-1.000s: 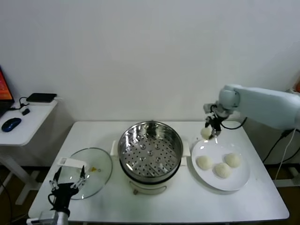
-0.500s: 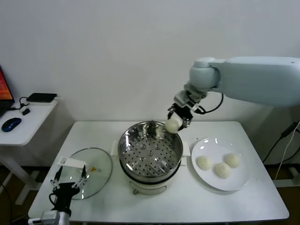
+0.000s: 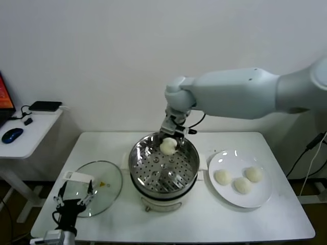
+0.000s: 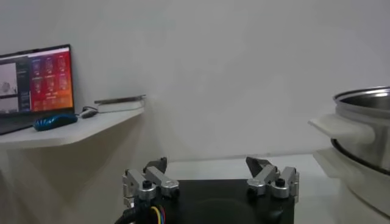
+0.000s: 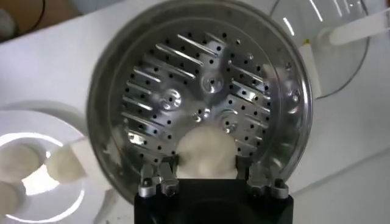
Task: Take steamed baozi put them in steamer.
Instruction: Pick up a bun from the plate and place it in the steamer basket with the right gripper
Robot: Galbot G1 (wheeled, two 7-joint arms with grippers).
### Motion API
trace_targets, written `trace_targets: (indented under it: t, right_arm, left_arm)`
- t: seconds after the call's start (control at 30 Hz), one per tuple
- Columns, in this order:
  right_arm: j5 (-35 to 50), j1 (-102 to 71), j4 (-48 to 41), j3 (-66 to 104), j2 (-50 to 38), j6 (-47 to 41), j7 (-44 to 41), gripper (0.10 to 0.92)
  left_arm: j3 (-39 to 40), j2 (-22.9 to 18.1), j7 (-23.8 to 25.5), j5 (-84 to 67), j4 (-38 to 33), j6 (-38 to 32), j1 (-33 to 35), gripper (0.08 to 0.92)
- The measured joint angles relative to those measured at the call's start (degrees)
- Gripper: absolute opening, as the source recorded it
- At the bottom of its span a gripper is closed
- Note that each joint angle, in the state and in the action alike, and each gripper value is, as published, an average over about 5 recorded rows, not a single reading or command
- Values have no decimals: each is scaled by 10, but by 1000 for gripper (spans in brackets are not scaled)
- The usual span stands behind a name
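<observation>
- A white table (image 3: 204, 224) is seen bearing everything; the steamer (image 3: 163, 166) stands at its middle, with a glass lid (image 3: 99, 186) laid flat to its left and a white plate (image 3: 258, 196) to its right.
- Three buns (image 3: 238, 180) are left on the plate, near one another.
- The right gripper (image 3: 169, 139) is held above the steamer's far rim, clenched on the fourth bun (image 5: 205, 152), which hangs over the perforated tray, not touching it.
- The left gripper (image 4: 210, 176) is parked low by the table's near left corner, fingers spread and empty.
- A release from this height could be followed by a bounce or roll against the wall; a squashed bun could result from too tight a grip, and the rim could be struck if the descent is made off-centre.
</observation>
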Motion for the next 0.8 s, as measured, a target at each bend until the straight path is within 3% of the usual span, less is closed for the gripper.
trace_targets:
  t: [0.57,0.8]
  right_arm:
    - [-67,-102,-137,19,61,66,-5,647]
    - [-72,-105,-145,25,58,87,-7,788]
  left_arm:
    - [-5,0,-2,1,11,1,-4,823]
    - [-6,0,-2,1,10,1,-2,823]
